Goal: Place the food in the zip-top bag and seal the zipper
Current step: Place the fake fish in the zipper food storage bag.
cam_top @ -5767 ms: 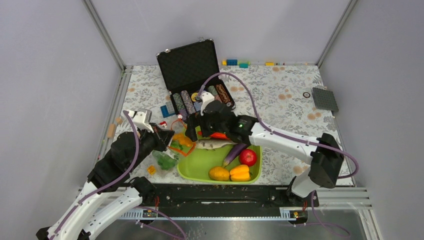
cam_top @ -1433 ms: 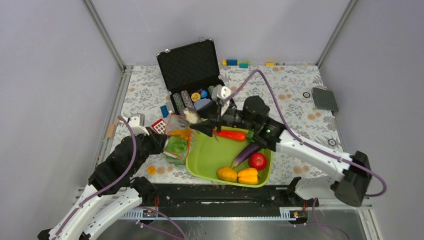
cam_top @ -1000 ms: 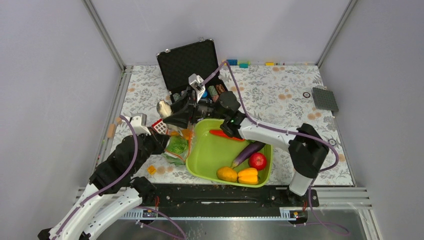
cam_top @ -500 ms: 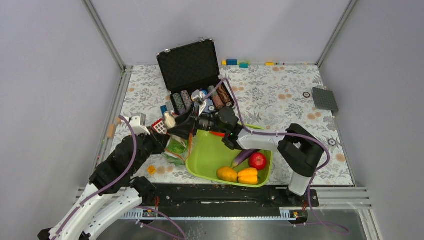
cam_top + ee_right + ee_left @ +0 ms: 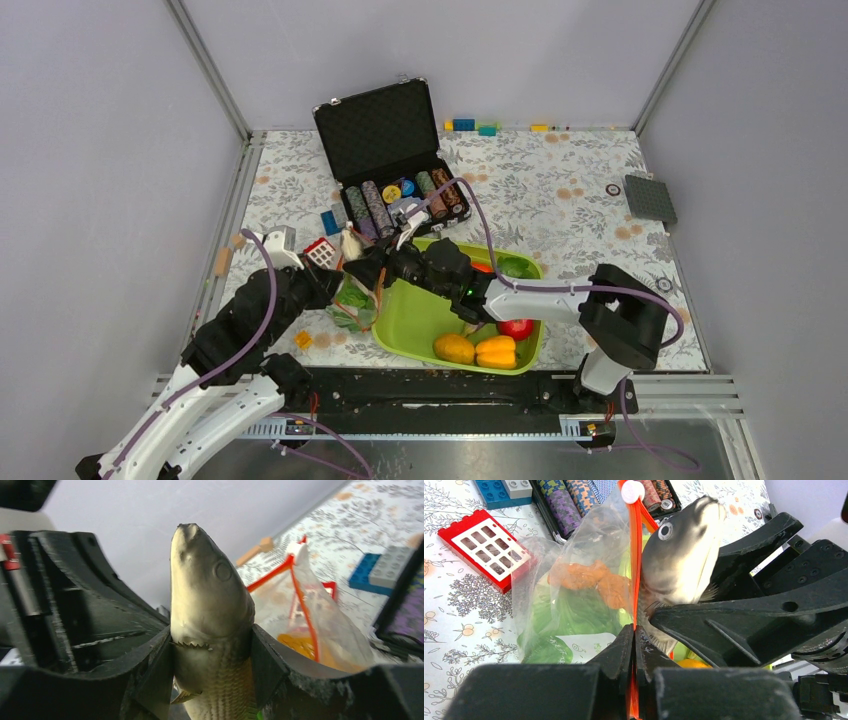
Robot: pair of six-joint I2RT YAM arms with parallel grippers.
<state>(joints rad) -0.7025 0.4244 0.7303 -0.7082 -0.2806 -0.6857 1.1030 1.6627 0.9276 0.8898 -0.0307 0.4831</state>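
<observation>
Left gripper point(image 5: 634, 635): fingers pinched fully together on the zipper point(image 5: 634, 550) near its lower end, holding the strip on edge. The zip-top bag point(image 5: 569, 575) hangs slack to one side over the flowered table point(image 5: 469, 595), just beside the lime-green tray point(image 5: 405, 325). The bag is thin film with no body of its own. I judge the strip the only part stiff enough to hold, and a hard tug would likely crumple the mouth. Lettuce point(image 5: 566, 615) and an orange piece point(image 5: 591, 577) already sit inside. Right gripper point(image 5: 212, 652): jaws about half spread, clamped on the silver fish point(image 5: 207, 590) just behind the gills, its head out front and right up against the strip. The fish looks light, smooth and tapering, probably slick, so the thick mid-body is the place to hold. Cannot tell how wide the mouth gapes. Apple point(image 5: 517, 328) and peppers point(image 5: 470, 348) lie in the tray.
</observation>
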